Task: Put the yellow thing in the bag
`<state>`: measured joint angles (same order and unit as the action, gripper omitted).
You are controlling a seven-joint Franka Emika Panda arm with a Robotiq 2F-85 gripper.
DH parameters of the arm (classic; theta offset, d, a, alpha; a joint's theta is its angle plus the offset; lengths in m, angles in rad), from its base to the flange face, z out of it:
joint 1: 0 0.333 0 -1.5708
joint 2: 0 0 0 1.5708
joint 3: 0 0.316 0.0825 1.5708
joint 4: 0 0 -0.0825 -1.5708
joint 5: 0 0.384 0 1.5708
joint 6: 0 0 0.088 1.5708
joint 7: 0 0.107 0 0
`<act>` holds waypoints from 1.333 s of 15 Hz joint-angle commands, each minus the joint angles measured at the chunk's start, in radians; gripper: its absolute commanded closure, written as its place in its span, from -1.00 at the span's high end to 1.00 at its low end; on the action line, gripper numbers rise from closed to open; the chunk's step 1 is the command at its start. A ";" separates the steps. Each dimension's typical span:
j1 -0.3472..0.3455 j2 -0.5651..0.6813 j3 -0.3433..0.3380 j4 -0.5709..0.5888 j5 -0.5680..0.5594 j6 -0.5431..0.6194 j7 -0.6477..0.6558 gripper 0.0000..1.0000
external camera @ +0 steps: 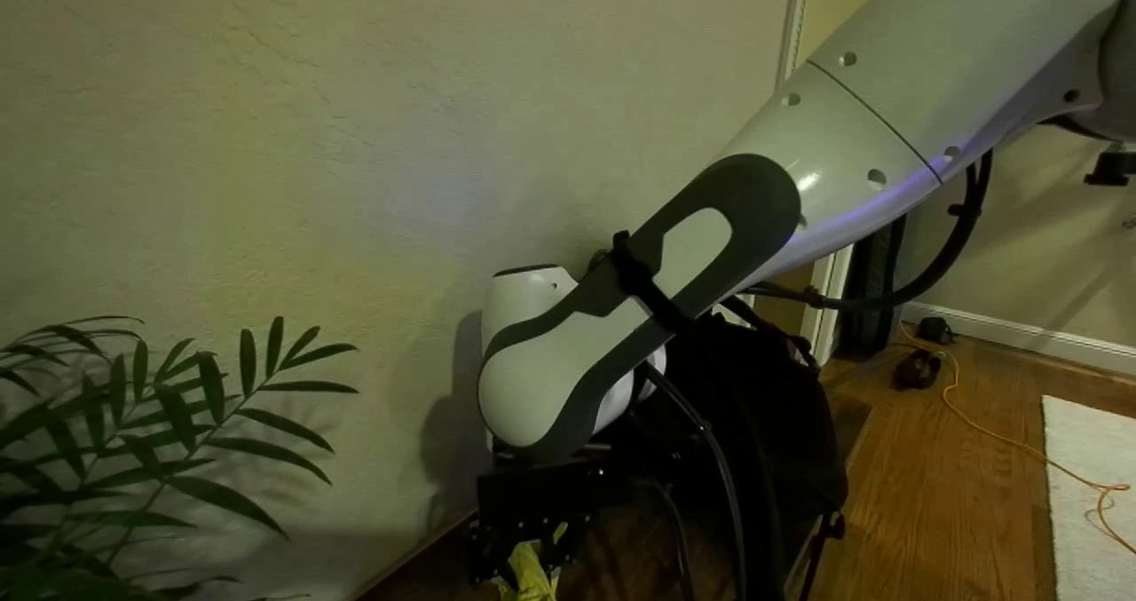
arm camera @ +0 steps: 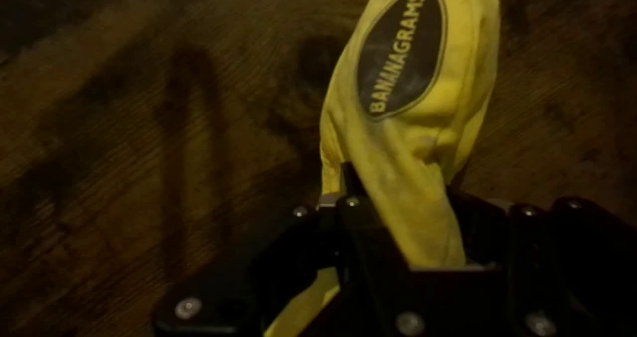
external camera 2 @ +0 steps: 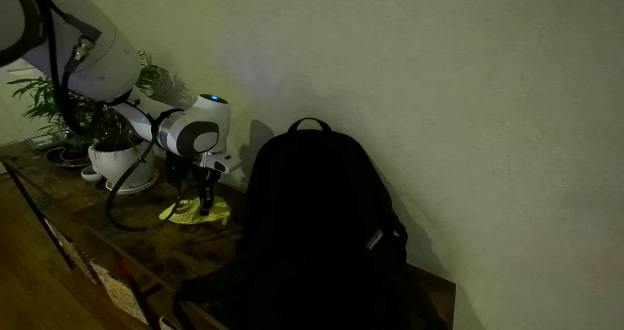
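The yellow thing is a soft cloth pouch [arm camera: 413, 148] with a dark "BANANAGRAMS" label in the wrist view. It also shows on the wooden table in an exterior view [external camera 2: 187, 214], and partly at the bottom edge of an exterior view [external camera: 530, 574]. My gripper [arm camera: 410, 192] points down over it, with the cloth bunched between its fingers; it appears shut on the pouch. The gripper shows in both exterior views [external camera: 524, 543] [external camera 2: 206, 208]. The pouch looks low, at the tabletop. The bag is a large black backpack [external camera 2: 317, 213] standing upright beside the gripper, partly behind the arm in an exterior view [external camera: 790, 406]. Its opening is too dark to tell.
A wall [external camera 2: 487, 101] runs close behind the table [external camera 2: 161, 252]. A plant in a white pot [external camera 2: 119, 166] stands on the side of the gripper away from the bag, with a small white dish [external camera 2: 91, 174]. A black cable [external camera 2: 141, 162] loops from the arm near the pouch.
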<state>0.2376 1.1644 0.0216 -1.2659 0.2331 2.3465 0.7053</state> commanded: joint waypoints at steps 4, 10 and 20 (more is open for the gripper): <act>0.016 -0.162 -0.013 -0.166 -0.035 0.003 -0.006 -0.77; 0.040 -0.274 -0.027 -0.252 -0.077 0.010 0.004 -0.77; 0.076 -0.433 -0.108 -0.336 -0.226 -0.013 0.043 -0.78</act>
<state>0.2823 0.8379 -0.0394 -1.5088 0.0596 2.3469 0.7104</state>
